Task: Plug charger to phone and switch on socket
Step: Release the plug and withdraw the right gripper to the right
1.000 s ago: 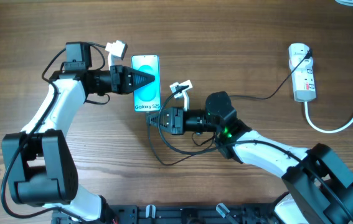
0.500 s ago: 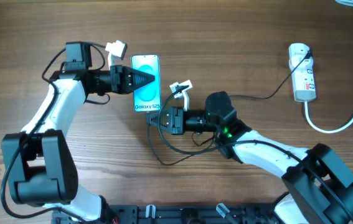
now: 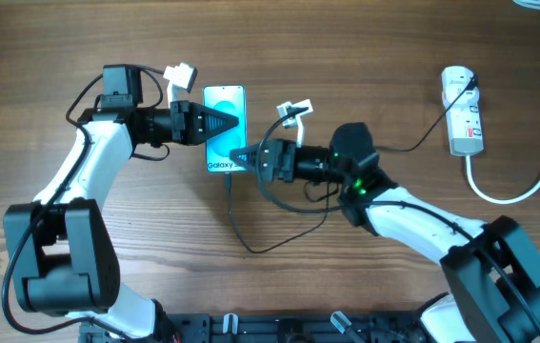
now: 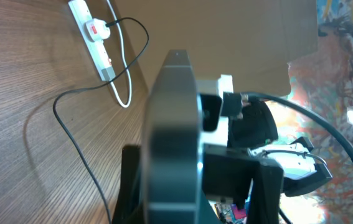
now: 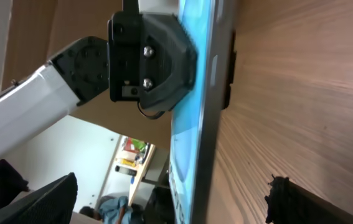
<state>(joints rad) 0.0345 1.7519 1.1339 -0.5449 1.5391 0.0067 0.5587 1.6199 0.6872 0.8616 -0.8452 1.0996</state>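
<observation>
Phone (image 3: 224, 98) sits toward the worktop's far edge, left of centre, pinched face and back by the left gripper (image 3: 227, 122), probably to steady it against the push of plugging. That arm reaches in from the left edge with its elbow bent. The right gripper (image 3: 247, 157) points at the phone's near edge, where the charger (image 3: 230, 200) ends, and the cable trails to the socket (image 3: 464, 112) by the far right corner. Left wrist view: the phone shows edge-on between clamping fingers. Right wrist view: the right jaws are wide open and do not pinch the connector.
</observation>
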